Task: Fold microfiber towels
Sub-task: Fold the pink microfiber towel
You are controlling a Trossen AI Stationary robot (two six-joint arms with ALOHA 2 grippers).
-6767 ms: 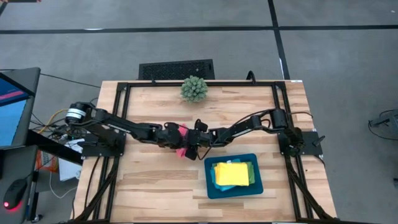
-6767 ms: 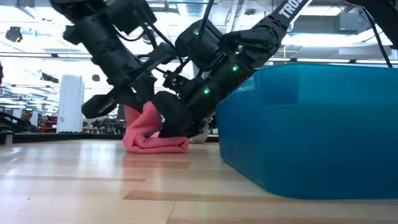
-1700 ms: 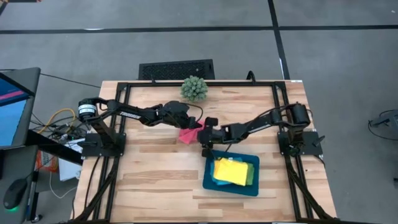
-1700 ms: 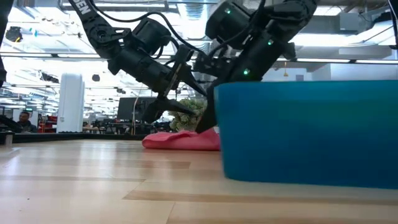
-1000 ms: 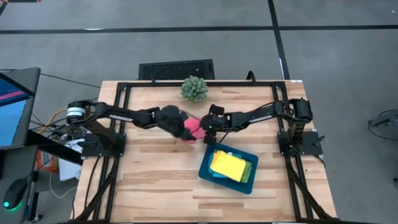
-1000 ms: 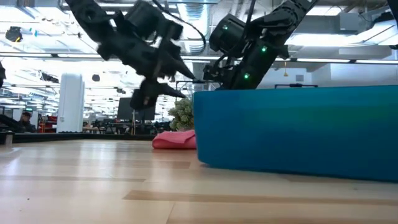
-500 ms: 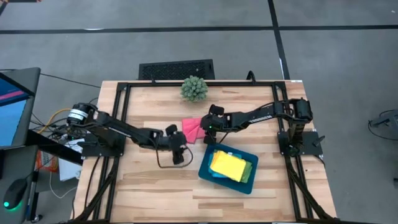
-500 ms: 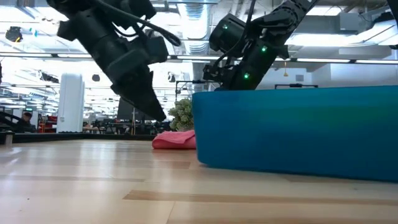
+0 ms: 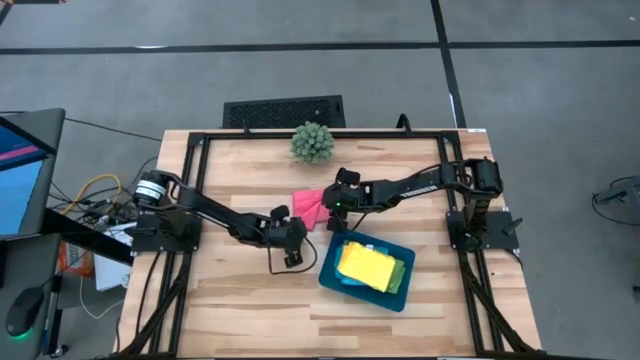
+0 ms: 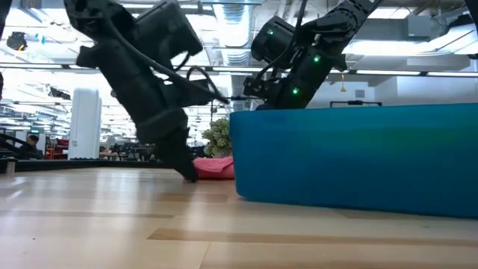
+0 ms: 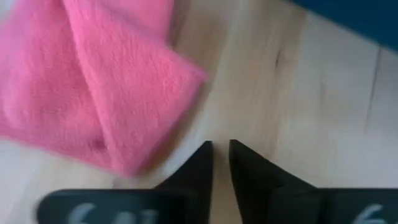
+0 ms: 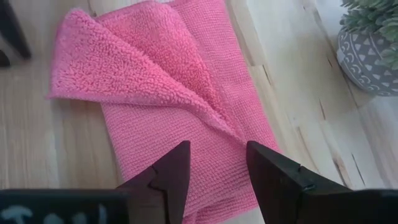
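The hot pink towel (image 9: 308, 207) lies partly folded on the wood, one flap (image 12: 124, 62) turned over its top. My right gripper (image 9: 330, 208) hovers open over the towel's right edge, its fingers either side of it in the right wrist view (image 12: 217, 152). My left gripper (image 9: 291, 252) is nearly shut, tips down close to the table just near of the towel (image 11: 93, 81), beside the tray; I cannot tell whether it touches the wood. A yellow towel (image 9: 367, 265) lies on top of the folded ones in the dark teal tray (image 9: 330, 272), with a green edge (image 9: 402, 277) showing under it.
The tray (image 10: 351, 157) sits skewed at the table's near right, close to the pink towel (image 10: 213, 168). A spiky green ball plant (image 9: 312, 143) in a grey pot stands at the far edge. Bare wood lies to the near left.
My left gripper has left the pink towel, dropped low to the table, and its fingers are closing. The towel has moved a little right and toward the far edge, and lies flatter. My right gripper has moved across and risen, then kept still.
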